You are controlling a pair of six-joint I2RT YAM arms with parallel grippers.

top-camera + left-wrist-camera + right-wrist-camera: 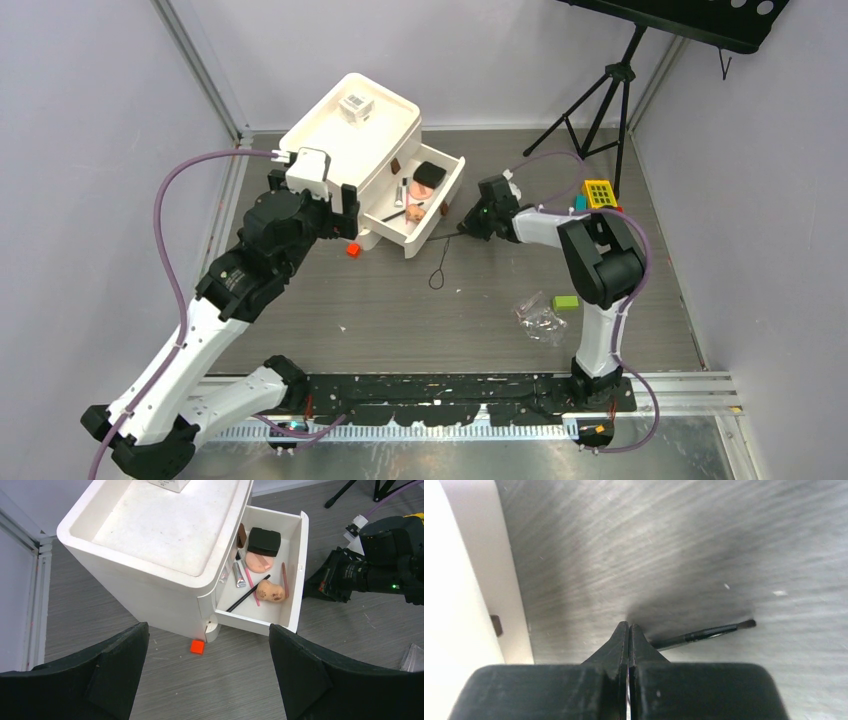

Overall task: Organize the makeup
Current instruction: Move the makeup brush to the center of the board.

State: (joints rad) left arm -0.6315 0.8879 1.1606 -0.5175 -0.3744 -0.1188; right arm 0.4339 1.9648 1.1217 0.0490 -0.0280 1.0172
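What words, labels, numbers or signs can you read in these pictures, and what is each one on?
None can be read in any view.
Box on top of the drawer unit: dark print on its label, too small and blurred to read.
Yellow block: a grid of dark squares only, with no letters or numbers.

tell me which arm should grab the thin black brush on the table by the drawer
Right: its shut fingers are right beside the brush, while the left fingers hang open above the white organizer, farther off.
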